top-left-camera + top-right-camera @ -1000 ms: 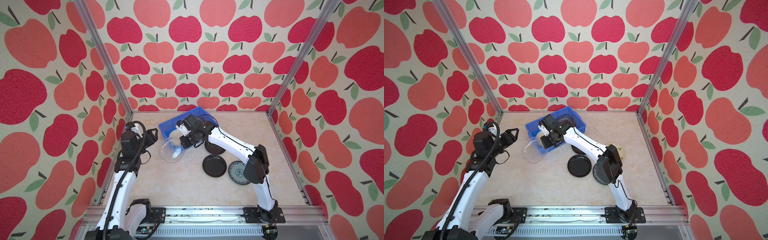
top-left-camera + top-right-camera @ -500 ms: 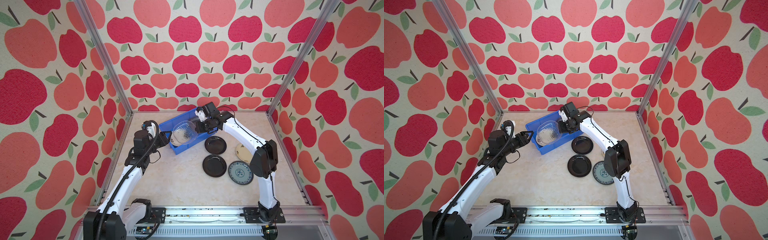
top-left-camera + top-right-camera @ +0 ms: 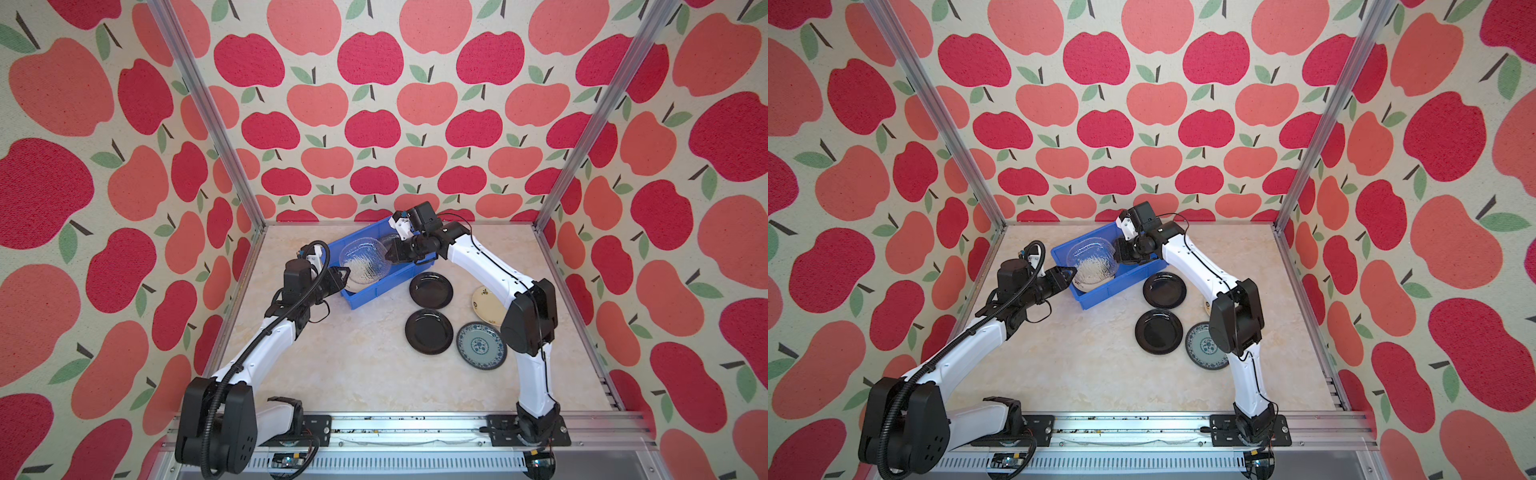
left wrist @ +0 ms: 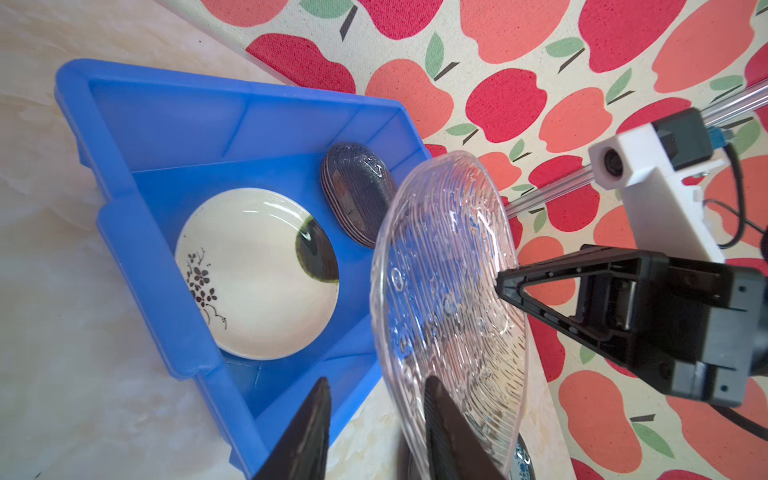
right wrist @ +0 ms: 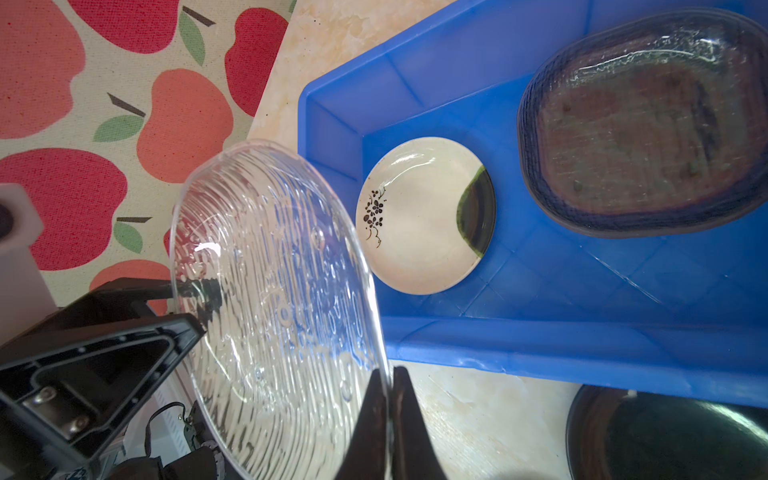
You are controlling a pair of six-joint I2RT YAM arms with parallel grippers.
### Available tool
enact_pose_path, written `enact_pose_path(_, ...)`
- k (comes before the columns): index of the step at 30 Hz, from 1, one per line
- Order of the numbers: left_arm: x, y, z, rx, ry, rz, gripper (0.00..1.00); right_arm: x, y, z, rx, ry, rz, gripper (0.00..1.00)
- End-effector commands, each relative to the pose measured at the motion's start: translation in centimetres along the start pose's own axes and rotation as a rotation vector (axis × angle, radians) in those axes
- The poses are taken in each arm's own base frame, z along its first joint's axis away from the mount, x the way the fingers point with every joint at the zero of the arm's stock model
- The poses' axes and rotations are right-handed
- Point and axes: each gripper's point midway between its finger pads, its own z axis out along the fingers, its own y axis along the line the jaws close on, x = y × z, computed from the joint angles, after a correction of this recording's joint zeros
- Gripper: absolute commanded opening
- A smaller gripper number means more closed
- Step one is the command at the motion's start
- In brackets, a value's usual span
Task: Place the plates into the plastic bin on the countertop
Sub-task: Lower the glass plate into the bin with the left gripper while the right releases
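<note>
A clear glass plate (image 3: 363,262) (image 3: 1092,262) (image 4: 449,291) (image 5: 274,299) is held tilted on edge over the left part of the blue bin (image 3: 361,301) (image 3: 1096,301) (image 4: 145,232) (image 5: 540,345), which is set askew near the back of the tabletop (image 3: 361,365) (image 3: 1084,357). One rim of the plate is pinched tight in the right hand (image 3: 390,255) (image 3: 1117,253) (image 5: 387,374). The opposite rim is straddled by the left hand (image 3: 347,276) (image 3: 1069,276) (image 4: 376,386), whose fingers are set narrowly apart: one is seen through the glass, while the other stands clear of the plate. Inside the bin, a white plate with a dark blotch (image 4: 257,274) (image 5: 424,216) is laid flat on the floor, and a stack of dark plates (image 4: 353,195) (image 5: 644,124) is set just beside it. To the right of the bin, two black plates (image 3: 431,290) (image 3: 1164,289) are left on the tabletop, one nearer than the other. A blue-and-white patterned plate (image 3: 481,345) (image 3: 1200,349) is laid beside the nearer one, and a cream plate (image 3: 484,305) is partly hidden by the right arm.
</note>
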Motion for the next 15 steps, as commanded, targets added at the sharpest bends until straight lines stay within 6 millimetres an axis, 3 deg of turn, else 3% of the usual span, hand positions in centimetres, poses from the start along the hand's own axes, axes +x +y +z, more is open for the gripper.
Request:
enact_pose_path(1,-1.4,-0.4,0.6,-0.011,-0.035,0.003,0.28,-0.5,1.5,-1.5,-0.026,-0.032,-0.017,0.00)
enact_pose_path(9,-1.5,-0.8,1.8,-0.044,-0.014,0.010,0.06,-0.5,1.0,-1.0,0.040,-0.040,-0.044,0.00)
enact_pose_path(11,-1.7,-0.8,2.1,-0.052,-0.016,0.010,0.00,-0.5,0.6,-0.7,0.057,-0.036,-0.038,0.05)
enact_pose_path(15,-2.0,-1.0,2.6,-0.056,-0.019,-0.002,0.00,-1.0,-0.3,-0.8,0.075,-0.053,-0.020,0.18)
